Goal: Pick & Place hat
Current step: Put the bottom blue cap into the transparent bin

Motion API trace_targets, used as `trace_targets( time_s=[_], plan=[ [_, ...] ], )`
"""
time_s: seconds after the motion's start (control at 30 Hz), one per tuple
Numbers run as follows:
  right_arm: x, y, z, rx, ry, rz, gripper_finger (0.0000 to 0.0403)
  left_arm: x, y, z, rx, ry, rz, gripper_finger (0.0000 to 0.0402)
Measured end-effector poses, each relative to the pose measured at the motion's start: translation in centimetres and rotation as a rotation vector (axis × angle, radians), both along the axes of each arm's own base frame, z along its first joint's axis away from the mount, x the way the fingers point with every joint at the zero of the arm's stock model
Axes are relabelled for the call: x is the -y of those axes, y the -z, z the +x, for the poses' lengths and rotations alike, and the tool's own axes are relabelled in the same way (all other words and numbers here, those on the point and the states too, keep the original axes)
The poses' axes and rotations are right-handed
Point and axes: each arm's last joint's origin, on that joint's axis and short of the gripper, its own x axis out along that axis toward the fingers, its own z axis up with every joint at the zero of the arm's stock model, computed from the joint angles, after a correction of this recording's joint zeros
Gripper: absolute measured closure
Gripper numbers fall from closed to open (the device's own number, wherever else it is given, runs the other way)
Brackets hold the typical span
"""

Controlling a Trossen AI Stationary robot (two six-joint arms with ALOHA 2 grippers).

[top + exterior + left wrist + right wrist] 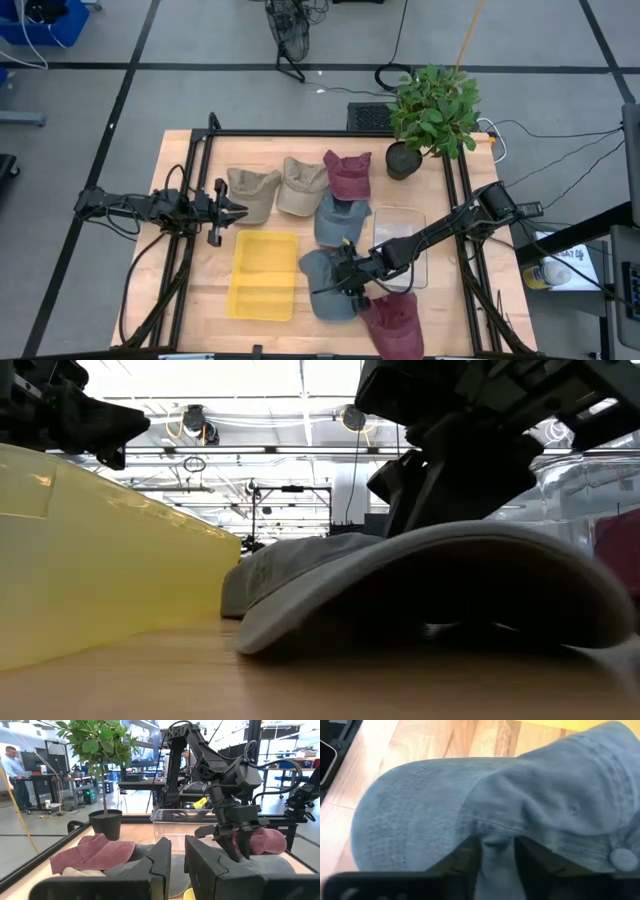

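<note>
Wooden counter (200,170), yellow tray (263,275) as landmark. Just beside it, right hand (497,851) pinching blue hat (485,805) fabric, apparently for lifting. Beyond the tray, left hand (238,211) idle, nearly closed, empty.

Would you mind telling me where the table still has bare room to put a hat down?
The yellow tray is empty. Bare wood lies left of it, along the table's left side under the left arm, and in the far right strip beyond the clear bin. The middle is crowded: hats run from the tan hat to the blue hat, pinched by the right fingers.
</note>
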Motion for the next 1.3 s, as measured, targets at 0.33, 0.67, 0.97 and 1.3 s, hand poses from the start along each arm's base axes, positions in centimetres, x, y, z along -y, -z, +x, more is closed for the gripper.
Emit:
trace_targets(
  time_s=[0.33,0.67,0.97,1.3],
  plan=[
    [0.0,-0.9,0.1,0.063,-0.044,-0.016,0.0398,0.0,0.0,0.0,0.001,-0.016,0.000,0.0341],
    [0.8,-8.3,-1.9,0.249,-0.073,0.026,0.0401,0.0,0.0,0.0,-0.003,-0.016,-0.005,0.0341],
    [2.8,-16.7,-8.2,0.413,-0.082,0.051,0.0402,0.0,0.0,0.0,0.000,-0.015,-0.007,0.0341],
    [3.8,-16.5,-16.2,0.309,0.179,-0.180,0.0402,0.0,0.0,0.0,0.001,-0.016,-0.007,0.0341]
  ],
)
